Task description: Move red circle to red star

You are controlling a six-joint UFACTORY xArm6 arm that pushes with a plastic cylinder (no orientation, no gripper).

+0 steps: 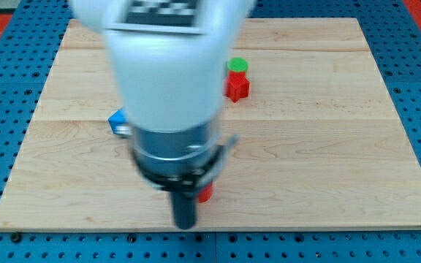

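The red star (pixel 237 86) lies on the wooden board (pixel 327 139) above the middle, touching a green circle (pixel 237 66) just above it. A small red block (pixel 206 193), most likely the red circle, peeks out at the right side of my rod near the view's bottom; most of it is hidden by the arm. My tip (pixel 186 224) is at the board's bottom edge, just left of and below that red block.
A blue block (pixel 117 120) shows partly at the left of the arm, mostly hidden. The large white arm body (pixel 167 80) covers the middle of the board. Blue pegboard (pixel 6 88) surrounds the board.
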